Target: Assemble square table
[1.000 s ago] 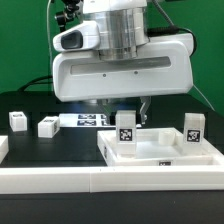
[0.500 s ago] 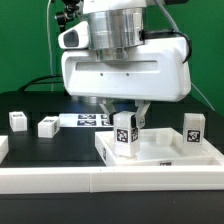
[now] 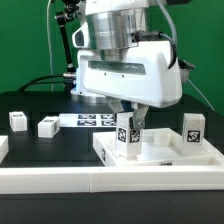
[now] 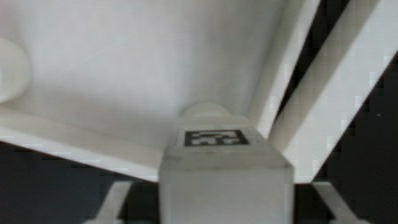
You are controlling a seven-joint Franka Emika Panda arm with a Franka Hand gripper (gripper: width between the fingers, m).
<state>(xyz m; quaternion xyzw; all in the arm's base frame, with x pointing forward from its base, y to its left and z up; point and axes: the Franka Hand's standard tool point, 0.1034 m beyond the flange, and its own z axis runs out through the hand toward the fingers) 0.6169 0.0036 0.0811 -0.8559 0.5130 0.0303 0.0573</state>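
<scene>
The square table's white slab (image 3: 165,152) lies at the exterior view's right, and it also shows in the wrist view (image 4: 125,90). My gripper (image 3: 128,122) is shut on a short white leg (image 3: 125,138) with a tag and holds it upright in the slab's near left corner. In the wrist view the leg (image 4: 226,175) sits between my fingers (image 4: 121,198), tag facing the camera, with my gripper (image 4: 222,205) around it. A second tagged leg (image 3: 193,128) stands on the slab's right side. Two more legs (image 3: 17,120) (image 3: 47,126) lie on the black table at the left.
The marker board (image 3: 88,119) lies flat behind the left legs. A long white border rail (image 3: 90,182) runs along the front edge. The arm's white body fills the upper middle of the exterior view.
The arm has turned the gripper almost on the spot. The leg in the gripper has stayed in place but turned with it.
</scene>
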